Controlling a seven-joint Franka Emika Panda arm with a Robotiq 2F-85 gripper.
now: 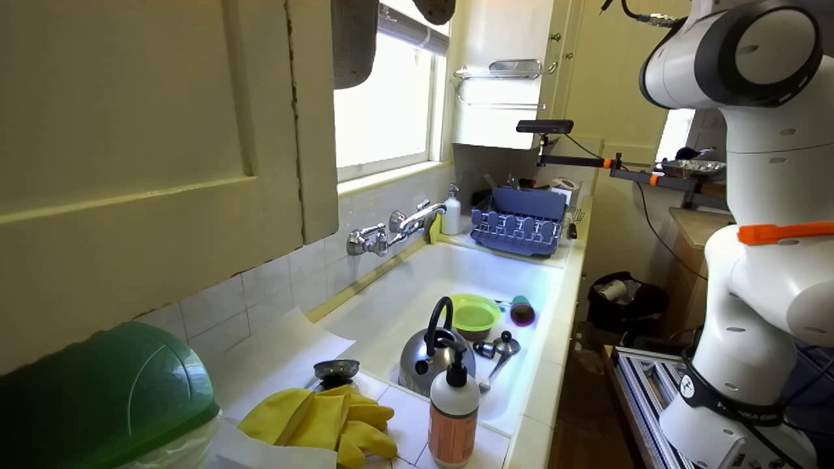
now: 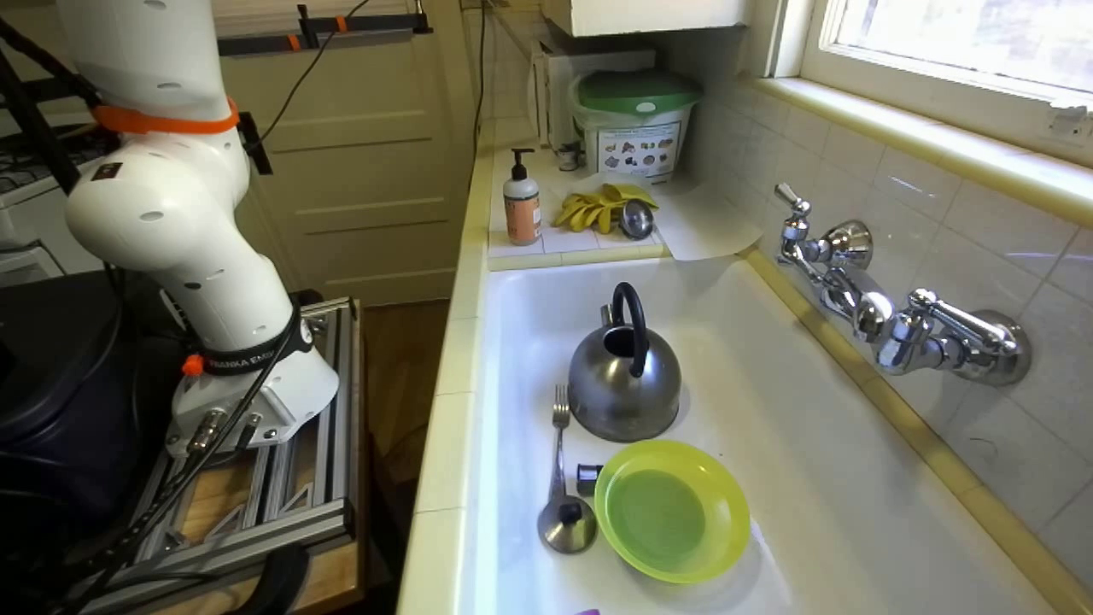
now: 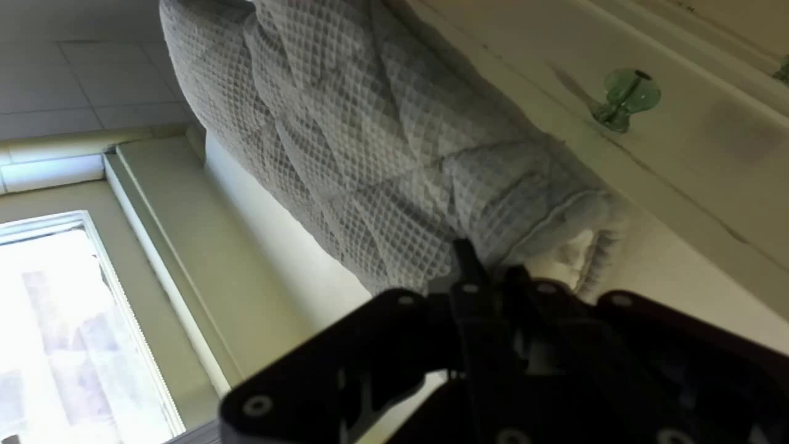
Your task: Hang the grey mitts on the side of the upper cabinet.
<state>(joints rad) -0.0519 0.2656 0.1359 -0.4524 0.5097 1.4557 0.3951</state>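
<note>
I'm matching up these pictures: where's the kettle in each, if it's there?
In an exterior view: kettle low in the middle, partly behind the orange-labelled bottle.
In an exterior view: kettle just right of centre, beyond the lime bowl.
Wrist view: not there.
Landmark: window, high in both exterior views, lower left in wrist view.

Grey mitt (image 3: 370, 142) — cropped above, bottle label (image 1: 453, 431) — illegible

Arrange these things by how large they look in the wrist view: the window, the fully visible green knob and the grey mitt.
1. Grey mitt
2. Window
3. Green knob
The first two run out of the picture, so this ranks only visible parts, not real sizes.
</note>
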